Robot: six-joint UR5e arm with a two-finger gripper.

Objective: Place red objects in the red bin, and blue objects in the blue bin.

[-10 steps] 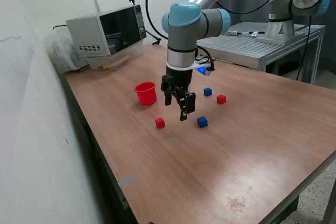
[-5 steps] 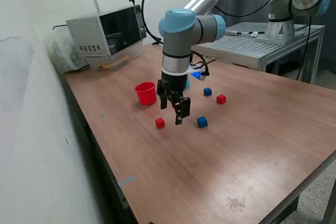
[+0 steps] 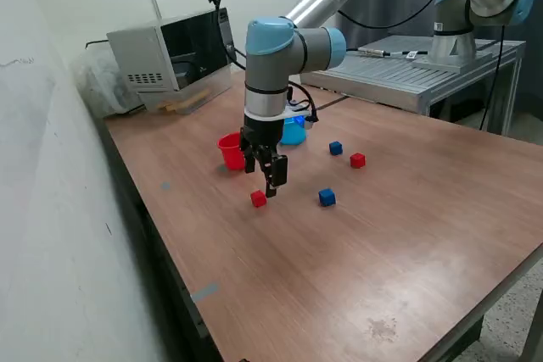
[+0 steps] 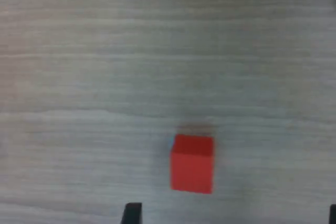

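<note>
A small red cube [image 3: 258, 199] lies on the wooden table [image 3: 382, 235], and the gripper [image 3: 266, 177] hangs just above it, without touching it. In the wrist view the same red cube [image 4: 192, 163] sits on the wood grain between the two dark fingertips [image 4: 132, 213], which stand wide apart at the edge of that picture, so the jaws are open and hold nothing.

The red cup [image 3: 231, 150] stands upright behind the gripper, partly hidden by it, near the cube. The light blue cup [image 3: 293, 131] stands just behind the arm's wrist, also partly hidden. Toward the exterior view's right there are three more cubes, all apart from each other: a dark blue cube [image 3: 327, 197] near the front, a second dark blue cube [image 3: 336, 148] farther back, and a second red cube [image 3: 357, 159] beside that one.

At the far corner of the table, on the exterior view's left, stands a grey microwave oven [image 3: 170, 57]. A grey metal platform [image 3: 407, 69] is behind the table on the exterior view's right.
</note>
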